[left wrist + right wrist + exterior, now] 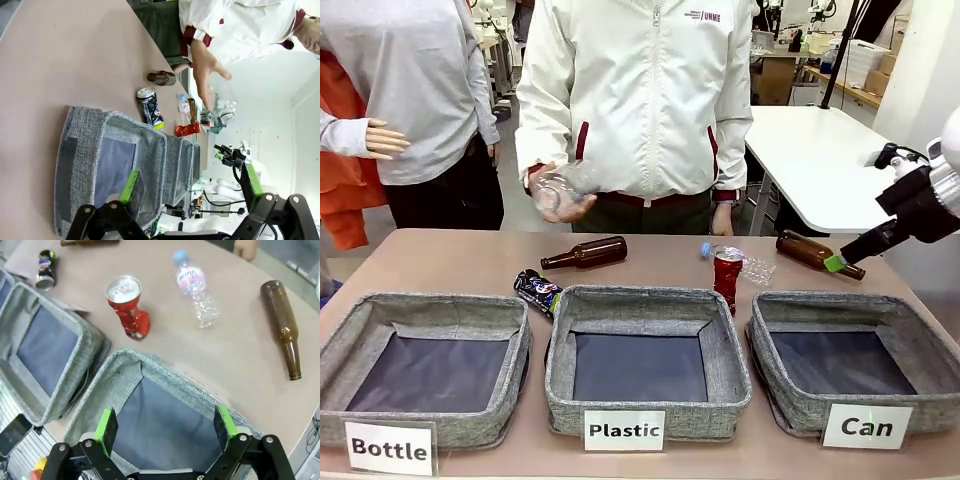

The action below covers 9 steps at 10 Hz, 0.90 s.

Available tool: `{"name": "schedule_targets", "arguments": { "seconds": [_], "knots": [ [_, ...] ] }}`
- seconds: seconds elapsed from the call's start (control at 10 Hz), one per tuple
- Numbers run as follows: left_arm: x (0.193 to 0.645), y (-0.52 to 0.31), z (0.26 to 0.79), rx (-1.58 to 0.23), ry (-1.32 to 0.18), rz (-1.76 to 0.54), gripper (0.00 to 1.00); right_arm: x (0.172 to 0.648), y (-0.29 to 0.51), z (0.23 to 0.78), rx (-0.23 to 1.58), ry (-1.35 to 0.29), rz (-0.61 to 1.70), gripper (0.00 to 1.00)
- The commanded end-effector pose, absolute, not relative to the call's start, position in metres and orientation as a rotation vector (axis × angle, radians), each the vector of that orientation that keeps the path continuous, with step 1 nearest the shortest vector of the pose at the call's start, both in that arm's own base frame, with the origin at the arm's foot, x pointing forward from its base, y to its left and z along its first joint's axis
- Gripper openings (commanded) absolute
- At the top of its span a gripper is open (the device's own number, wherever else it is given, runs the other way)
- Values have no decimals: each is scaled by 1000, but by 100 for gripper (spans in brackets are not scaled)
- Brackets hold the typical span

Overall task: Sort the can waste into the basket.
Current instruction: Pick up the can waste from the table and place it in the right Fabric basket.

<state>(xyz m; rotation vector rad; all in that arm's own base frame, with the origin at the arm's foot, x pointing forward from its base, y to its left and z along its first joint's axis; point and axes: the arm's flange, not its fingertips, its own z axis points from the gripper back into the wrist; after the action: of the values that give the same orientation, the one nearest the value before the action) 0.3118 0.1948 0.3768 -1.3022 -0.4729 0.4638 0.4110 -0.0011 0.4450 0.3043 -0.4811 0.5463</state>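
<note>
Red can [727,275] and black can [538,291] sit on the bench [440,260], outside the Can basket [840,300].
The red can stands upright just beyond the gap between the Plastic basket [640,297] and the Can basket. The black can lies at the Plastic basket's far left corner. The right hand [165,422] hovers over the Can basket, wide and empty. The left hand [191,180] is also wide and empty, by the Bottle basket [85,130].

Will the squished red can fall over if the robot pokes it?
Probably: the red can stands upright on its crumpled, narrower end, so a push likely tips it. It looks crushed, so it is probably light and easily squashed further.
</note>
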Motion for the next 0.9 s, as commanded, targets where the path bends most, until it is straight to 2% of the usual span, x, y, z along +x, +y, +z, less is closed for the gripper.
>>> {"name": "schedule_targets", "arguments": {
  "seconds": [0.0,0.1,0.2,0.4,0.6,0.8],
  "knots": [
    [310,196,377,-1311,-488,440,100,411,-3,445,306,-480,543,100],
    [310,196,377,-1311,-488,440,100,406,-15,438,296,-507,509,100],
    [310,196,377,-1311,-488,440,100,423,-11,432,299,-552,645,100],
    [310,196,377,-1311,-488,440,100,482,23,427,472,-650,936,100],
    [310,196,377,-1311,-488,440,100,518,45,421,526,-583,1028,100],
    [310,196,377,-1311,-488,440,100,521,40,407,547,-505,1120,100]
  ]
}}
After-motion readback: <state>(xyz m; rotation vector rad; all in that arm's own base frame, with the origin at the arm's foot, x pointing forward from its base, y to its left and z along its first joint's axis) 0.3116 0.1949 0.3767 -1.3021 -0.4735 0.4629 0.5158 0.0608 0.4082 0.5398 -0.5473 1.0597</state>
